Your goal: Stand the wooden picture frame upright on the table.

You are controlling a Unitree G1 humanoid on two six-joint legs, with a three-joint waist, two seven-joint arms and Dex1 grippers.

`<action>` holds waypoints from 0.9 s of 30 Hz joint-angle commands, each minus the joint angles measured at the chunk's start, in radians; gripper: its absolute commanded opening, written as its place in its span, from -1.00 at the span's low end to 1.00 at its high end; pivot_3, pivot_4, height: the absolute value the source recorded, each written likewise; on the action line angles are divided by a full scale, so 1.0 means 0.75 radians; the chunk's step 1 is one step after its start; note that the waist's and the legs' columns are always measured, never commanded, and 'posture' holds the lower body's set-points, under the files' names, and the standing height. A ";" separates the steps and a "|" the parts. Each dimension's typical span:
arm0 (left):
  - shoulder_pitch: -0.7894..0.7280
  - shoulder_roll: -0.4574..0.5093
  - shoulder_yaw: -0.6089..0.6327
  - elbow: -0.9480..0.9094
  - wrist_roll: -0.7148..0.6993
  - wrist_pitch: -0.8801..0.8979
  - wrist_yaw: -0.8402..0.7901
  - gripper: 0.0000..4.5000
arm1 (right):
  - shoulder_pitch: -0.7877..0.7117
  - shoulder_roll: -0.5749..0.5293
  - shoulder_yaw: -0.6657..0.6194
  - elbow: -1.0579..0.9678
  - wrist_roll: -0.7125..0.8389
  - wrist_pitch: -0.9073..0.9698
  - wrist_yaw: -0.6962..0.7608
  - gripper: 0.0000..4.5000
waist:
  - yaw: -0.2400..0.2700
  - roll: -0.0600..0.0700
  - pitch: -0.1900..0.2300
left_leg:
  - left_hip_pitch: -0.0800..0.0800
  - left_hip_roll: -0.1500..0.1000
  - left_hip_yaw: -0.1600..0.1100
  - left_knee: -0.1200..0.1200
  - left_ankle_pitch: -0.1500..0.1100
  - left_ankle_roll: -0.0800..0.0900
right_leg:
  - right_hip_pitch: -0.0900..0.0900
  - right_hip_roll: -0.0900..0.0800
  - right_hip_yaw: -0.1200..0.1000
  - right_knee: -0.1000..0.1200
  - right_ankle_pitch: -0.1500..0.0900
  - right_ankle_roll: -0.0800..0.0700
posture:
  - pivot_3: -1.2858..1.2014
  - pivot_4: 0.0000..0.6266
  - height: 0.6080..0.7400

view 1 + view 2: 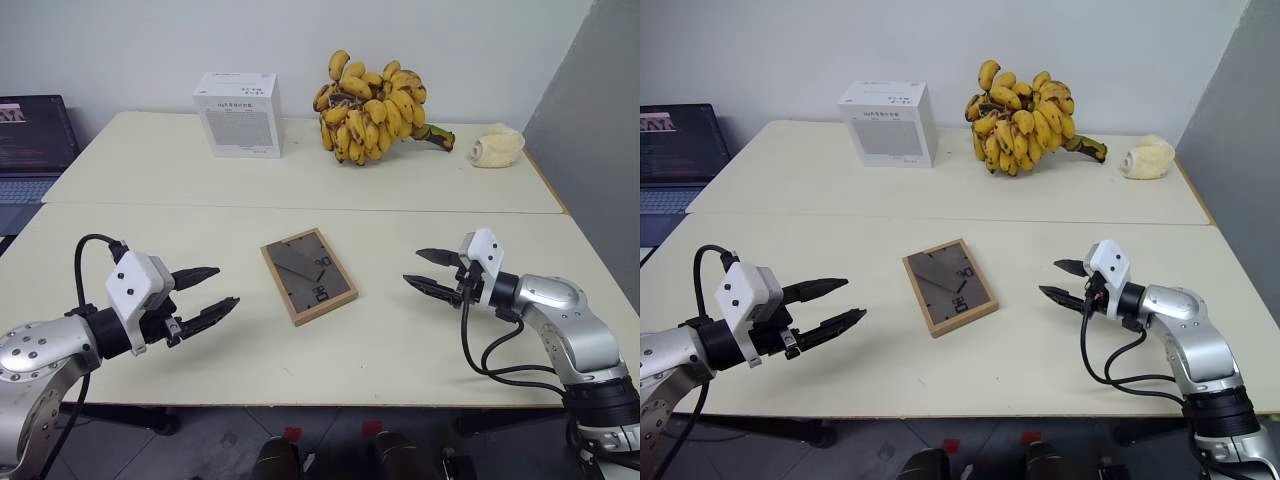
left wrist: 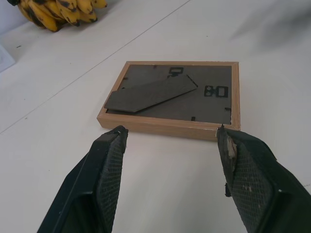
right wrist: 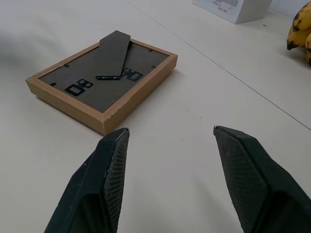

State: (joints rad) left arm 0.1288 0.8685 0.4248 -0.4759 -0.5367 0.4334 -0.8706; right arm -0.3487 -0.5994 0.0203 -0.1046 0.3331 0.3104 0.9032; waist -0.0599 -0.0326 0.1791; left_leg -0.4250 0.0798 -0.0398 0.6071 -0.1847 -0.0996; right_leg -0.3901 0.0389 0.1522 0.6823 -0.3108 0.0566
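Note:
The wooden picture frame (image 1: 308, 275) lies flat and face down in the middle of the cream table (image 1: 400, 340), its dark grey back and stand flap facing up. My left gripper (image 1: 205, 294) hovers open to the frame's left, fingers pointing at it, a short gap away. On the other side my right gripper (image 1: 430, 272) is open too, aimed at the frame from its right, also apart from it. In the left wrist view the frame (image 2: 170, 97) lies just beyond the black fingers (image 2: 104, 165). The right wrist view shows the frame (image 3: 102, 82) ahead of that gripper's fingers (image 3: 243, 170).
A white box (image 1: 239, 114) and a bunch of bananas (image 1: 372, 108) stand at the back of the table. A pale lumpy object (image 1: 497, 148) lies at the back right. A laptop (image 1: 30, 140) sits off the left edge. A seam (image 1: 300, 208) crosses the tabletop.

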 commanded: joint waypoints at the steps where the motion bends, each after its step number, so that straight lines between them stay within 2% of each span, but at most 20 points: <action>1: -0.025 -0.004 0.038 -0.017 -0.011 0.013 0.032 0.39 | -0.021 0.010 -0.014 -0.002 -0.011 -0.036 -0.014 0.29 | 0.000 0.000 0.000 | 0.000 0.000 0.000 0.000 0.000 0.000 | 0.000 0.000 0.000 0.000 0.000 0.000 | 0.03 -0.52 1.00; 7: -0.031 -0.023 0.054 -0.001 0.022 0.079 0.145 0.39 | -0.033 0.020 -0.002 0.016 -0.037 -0.061 -0.023 0.29 | 0.000 0.000 0.000 | 0.000 0.000 0.000 0.000 0.000 0.000 | 0.000 0.000 0.000 0.000 0.000 0.000 | 0.03 -0.52 1.00; 14: -0.048 -0.041 0.063 0.130 0.050 0.243 0.288 0.39 | -0.044 0.048 0.027 0.023 -0.094 -0.079 -0.063 0.29 | 0.000 0.000 0.000 | 0.000 0.000 0.000 0.000 0.000 0.000 | 0.000 0.000 0.000 0.001 0.000 0.000 | 0.03 -0.52 1.00; 18: -0.151 -0.063 -0.056 0.281 0.129 0.278 0.360 0.39 | -0.066 0.085 0.060 0.002 -0.119 -0.066 -0.101 0.29 | 0.001 0.000 0.000 | 0.000 0.000 -0.001 0.001 0.000 0.000 | 0.000 0.000 -0.001 0.001 0.000 0.000 | 0.03 -0.52 1.00; 23: -0.376 -0.179 -0.265 0.476 0.253 0.216 0.428 0.39 | -0.082 0.129 0.084 -0.034 -0.140 -0.028 -0.167 0.29 | 0.012 0.000 0.000 | 0.000 -0.001 -0.001 0.002 0.000 0.000 | 0.001 0.000 -0.001 0.001 0.002 -0.001 | 0.03 -0.52 1.00; 27: -0.446 -0.229 -0.333 0.520 0.289 0.206 0.428 0.39 | -0.060 0.134 0.082 -0.065 -0.151 -0.009 -0.199 0.29 | 0.012 -0.001 0.000 | -0.001 -0.001 -0.002 0.002 0.000 0.000 | 0.001 0.000 -0.001 0.002 0.004 -0.004 | 0.03 -0.52 1.00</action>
State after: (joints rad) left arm -0.1870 0.6968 0.1785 -0.0768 -0.3352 0.6060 -0.5557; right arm -0.3987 -0.4963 0.0997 -0.1087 0.2188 0.2999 0.7700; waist -0.0506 -0.0331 0.1788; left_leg -0.4255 0.0790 -0.0413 0.6084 -0.1847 -0.0997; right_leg -0.3896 0.0391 0.1511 0.6842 -0.3078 0.0533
